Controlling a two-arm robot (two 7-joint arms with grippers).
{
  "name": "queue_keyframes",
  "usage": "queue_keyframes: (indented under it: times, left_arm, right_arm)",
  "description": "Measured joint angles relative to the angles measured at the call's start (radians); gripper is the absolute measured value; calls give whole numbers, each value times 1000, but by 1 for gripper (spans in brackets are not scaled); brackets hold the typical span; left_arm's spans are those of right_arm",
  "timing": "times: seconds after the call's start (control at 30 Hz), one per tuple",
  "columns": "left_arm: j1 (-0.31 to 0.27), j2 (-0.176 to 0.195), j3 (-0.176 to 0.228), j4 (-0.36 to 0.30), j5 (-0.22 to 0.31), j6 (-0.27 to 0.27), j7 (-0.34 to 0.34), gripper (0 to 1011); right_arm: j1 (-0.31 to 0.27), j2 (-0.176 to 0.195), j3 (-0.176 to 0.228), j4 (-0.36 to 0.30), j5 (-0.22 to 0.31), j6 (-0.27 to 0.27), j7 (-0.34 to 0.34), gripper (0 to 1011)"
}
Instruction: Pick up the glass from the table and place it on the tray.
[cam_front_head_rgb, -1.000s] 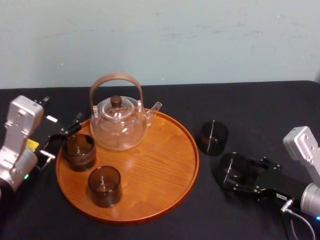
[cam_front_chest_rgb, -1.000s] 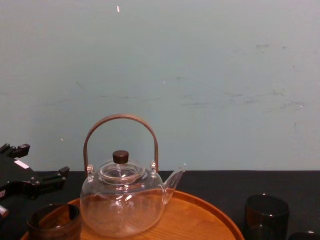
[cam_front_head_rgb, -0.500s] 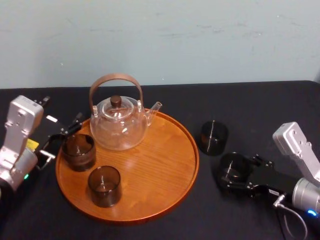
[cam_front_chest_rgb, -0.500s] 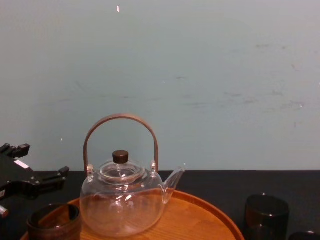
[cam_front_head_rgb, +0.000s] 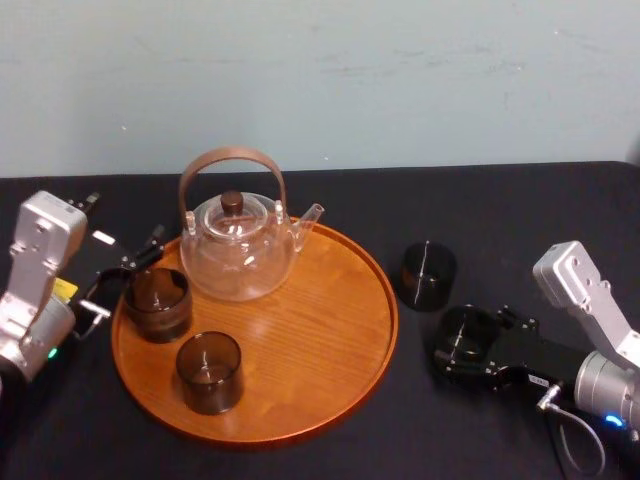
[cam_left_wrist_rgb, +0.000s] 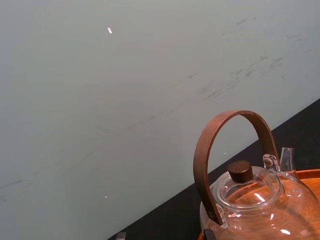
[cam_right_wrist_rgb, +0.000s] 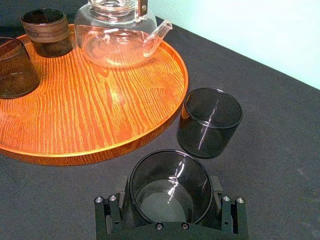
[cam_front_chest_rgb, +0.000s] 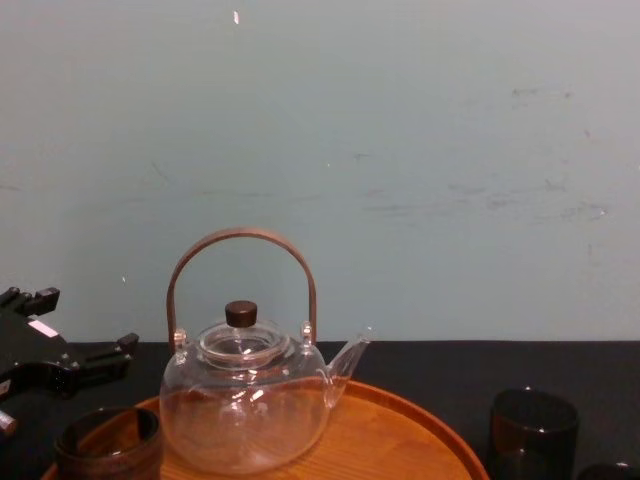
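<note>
A dark smoky glass (cam_front_head_rgb: 464, 330) stands on the black table (cam_front_head_rgb: 480, 220), right of the round wooden tray (cam_front_head_rgb: 330, 370). My right gripper (cam_front_head_rgb: 462, 342) reaches in from the right and is open around this glass. In the right wrist view the glass (cam_right_wrist_rgb: 170, 172) sits snugly between the black jaws of the right gripper (cam_right_wrist_rgb: 170, 190), its base on the cloth near the tray (cam_right_wrist_rgb: 100, 115). My left gripper (cam_front_head_rgb: 125, 280) is open at the tray's left edge, beside a brown glass (cam_front_head_rgb: 157, 303) on the tray.
A second dark glass (cam_front_head_rgb: 428, 275) stands on the cloth just beyond the one between the open jaws, close to the tray rim. A clear glass teapot (cam_front_head_rgb: 238, 250) with a brown handle and another dark glass (cam_front_head_rgb: 209, 372) stand on the tray. The tray's right half is bare wood.
The right arm's white wrist has swung left and up toward the tray while its jaws stay around the glass. The glass has barely shifted. The left arm has not moved.
</note>
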Motion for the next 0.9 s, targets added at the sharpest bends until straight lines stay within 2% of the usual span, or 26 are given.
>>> queue_keyframes:
  times: [0.33, 0.5, 0.9]
  left_arm:
    - [0, 0, 0, 0, 0, 0, 0, 1001]
    - [0, 0, 0, 0, 0, 0, 0, 1001]
    - [0, 0, 0, 0, 0, 0, 0, 1001]
  right_arm:
    - [-1, 1, 2, 0, 2, -1, 1, 997]
    - [-1, 1, 3, -1, 3, -1, 1, 908]
    - [-2, 2, 4, -2, 5, -1, 2, 908]
